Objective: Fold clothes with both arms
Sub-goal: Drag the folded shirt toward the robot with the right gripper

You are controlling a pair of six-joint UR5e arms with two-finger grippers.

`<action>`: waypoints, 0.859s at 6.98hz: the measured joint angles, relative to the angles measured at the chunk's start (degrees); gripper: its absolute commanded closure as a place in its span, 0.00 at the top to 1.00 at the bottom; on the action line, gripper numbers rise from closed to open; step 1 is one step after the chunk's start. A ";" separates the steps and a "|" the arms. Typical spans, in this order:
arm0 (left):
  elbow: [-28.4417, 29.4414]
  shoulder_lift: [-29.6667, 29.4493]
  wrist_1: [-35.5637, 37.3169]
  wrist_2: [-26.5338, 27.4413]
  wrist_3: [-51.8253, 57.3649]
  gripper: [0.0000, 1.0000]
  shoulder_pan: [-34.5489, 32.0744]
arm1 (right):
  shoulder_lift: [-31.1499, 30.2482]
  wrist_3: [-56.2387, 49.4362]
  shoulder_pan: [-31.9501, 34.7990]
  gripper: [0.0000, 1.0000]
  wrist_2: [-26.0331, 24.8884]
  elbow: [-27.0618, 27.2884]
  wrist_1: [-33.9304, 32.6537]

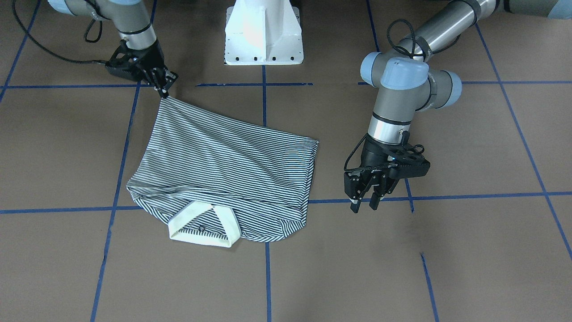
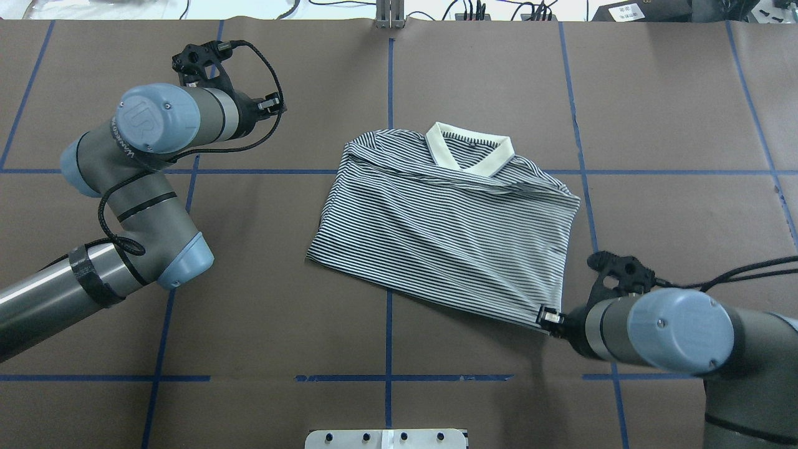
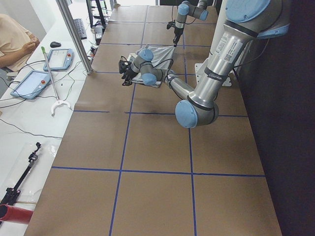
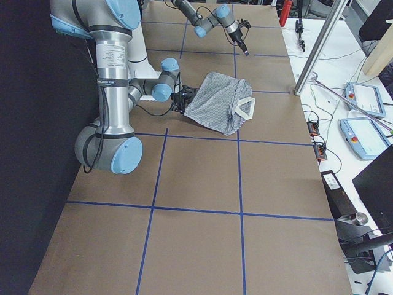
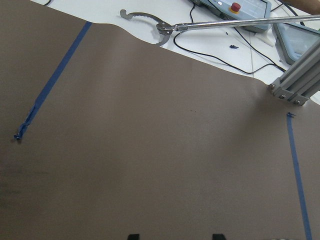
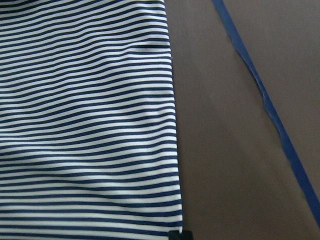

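Collar [image 1: 199,239]: the end of the shirt [image 1: 223,165] farthest from your right gripper [image 1: 163,87], which pinches one hem corner. Left gripper [image 1: 364,206]: fingers parted, empty, beside the shirt but apart. The free hem corner lies nearer it, likely your next grasp.

Blue tape lines [image 1: 254,84] grid the brown table [image 1: 469,268]; a white pedestal [image 1: 263,31] stands on it.

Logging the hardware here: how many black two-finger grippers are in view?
2. The right gripper pinches a corner of the navy-and-white striped polo shirt; the left gripper hangs open over the brown table, clear of the shirt.
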 measured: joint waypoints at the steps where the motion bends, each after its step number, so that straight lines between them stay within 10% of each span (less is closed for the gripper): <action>1: -0.90 -0.09 0.06 -0.19 0.01 0.58 0.10 | -1.63 4.26 -5.49 0.00 0.04 2.88 -0.02; 2: -2.88 -0.08 0.48 -1.48 -0.14 0.58 0.28 | -3.24 7.47 -10.53 0.06 0.09 5.08 -0.03; 3: -5.03 -0.04 1.17 -4.29 -0.74 0.58 0.52 | -4.70 10.01 -15.00 0.99 0.05 6.60 -0.03; 6: -12.40 2.86 1.91 -9.26 -7.93 0.62 5.61 | -5.99 13.87 -17.44 1.00 -0.77 7.98 -0.03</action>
